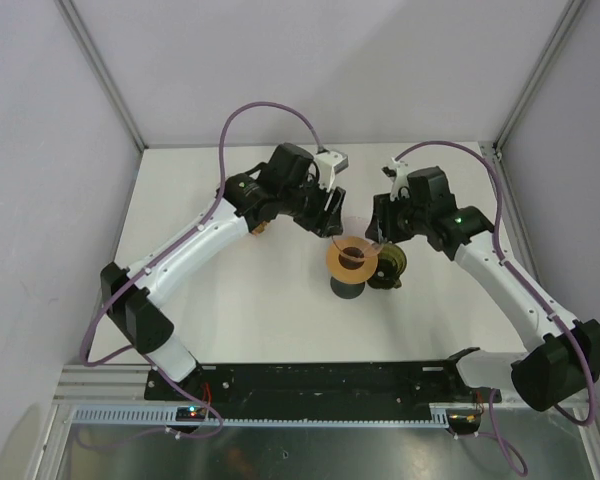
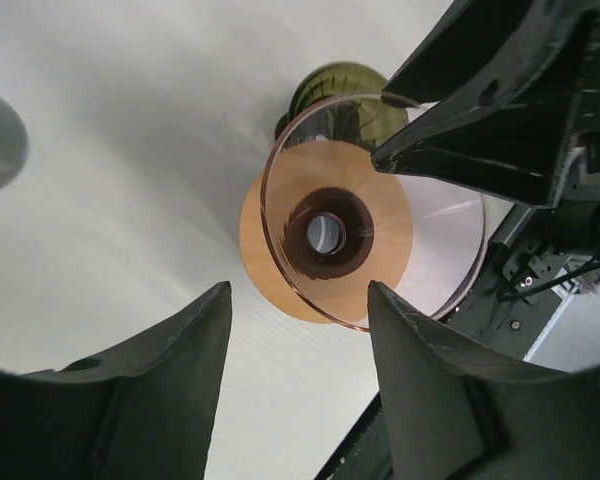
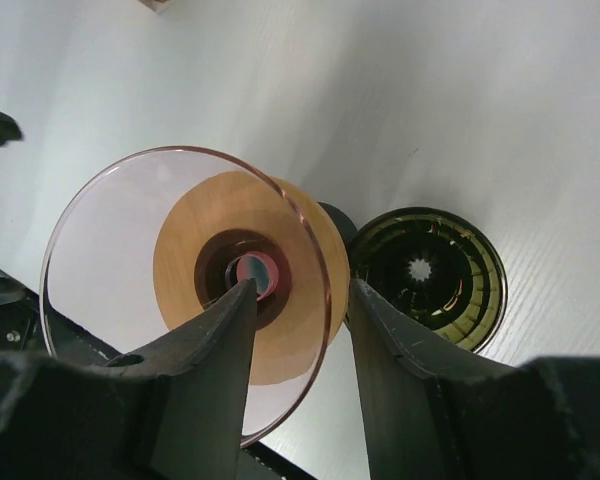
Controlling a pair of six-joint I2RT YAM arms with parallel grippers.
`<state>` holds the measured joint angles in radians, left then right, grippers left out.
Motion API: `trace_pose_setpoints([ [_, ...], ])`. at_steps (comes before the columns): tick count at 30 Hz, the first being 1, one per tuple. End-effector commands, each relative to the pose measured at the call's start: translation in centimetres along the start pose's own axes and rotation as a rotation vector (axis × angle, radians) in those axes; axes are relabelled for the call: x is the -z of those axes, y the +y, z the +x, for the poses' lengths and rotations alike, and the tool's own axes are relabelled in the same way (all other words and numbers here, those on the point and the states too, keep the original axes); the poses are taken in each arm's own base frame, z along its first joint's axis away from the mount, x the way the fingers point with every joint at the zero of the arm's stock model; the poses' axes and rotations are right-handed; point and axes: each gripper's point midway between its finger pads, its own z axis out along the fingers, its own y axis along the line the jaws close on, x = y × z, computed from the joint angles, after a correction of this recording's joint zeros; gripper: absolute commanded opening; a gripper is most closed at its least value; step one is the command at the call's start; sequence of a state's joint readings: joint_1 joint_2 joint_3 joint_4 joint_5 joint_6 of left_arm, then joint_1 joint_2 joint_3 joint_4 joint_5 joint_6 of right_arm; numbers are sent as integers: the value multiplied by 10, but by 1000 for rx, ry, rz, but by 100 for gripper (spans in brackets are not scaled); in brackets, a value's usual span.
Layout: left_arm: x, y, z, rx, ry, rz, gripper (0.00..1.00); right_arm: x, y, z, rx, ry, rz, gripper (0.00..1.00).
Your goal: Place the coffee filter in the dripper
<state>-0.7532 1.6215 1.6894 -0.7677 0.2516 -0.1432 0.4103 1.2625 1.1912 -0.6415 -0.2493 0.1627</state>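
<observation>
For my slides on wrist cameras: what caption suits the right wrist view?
Right gripper straddles the rim of the clear dripper, jaws apart; a green ribbed vessel stands beside it.

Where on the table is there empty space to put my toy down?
The table is bare on the near side, between its edge and the glass cone, and in the far left corner. The middle is crowded: left gripper, right gripper, cone and green dripper sit close together.

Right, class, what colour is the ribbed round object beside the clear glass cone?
The ribbed object is dark olive green, clearest in the right wrist view.
</observation>
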Motion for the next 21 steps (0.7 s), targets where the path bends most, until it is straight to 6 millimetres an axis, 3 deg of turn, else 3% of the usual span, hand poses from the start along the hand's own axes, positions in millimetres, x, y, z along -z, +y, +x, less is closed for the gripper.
trace_pose_setpoints([
  [1, -13, -2, 20, 54, 58, 28, 59, 10, -1, -4, 27, -39, 68, 46],
  [5, -21, 3, 23, 66, 74, 6, 53, 10, -1, -3, 43, -43, 97, 45],
  [8, -25, 1, 27, 81, 93, 28, 43, 9, 5, -4, 76, -50, 91, 40],
  [16, -16, -7, 30, 85, 89, 58, 6, 14, 16, -11, 153, -101, 107, 9],
  [21, -18, -8, 35, 80, 100, 72, 0, 8, 16, -9, 195, -119, 112, 0],
])
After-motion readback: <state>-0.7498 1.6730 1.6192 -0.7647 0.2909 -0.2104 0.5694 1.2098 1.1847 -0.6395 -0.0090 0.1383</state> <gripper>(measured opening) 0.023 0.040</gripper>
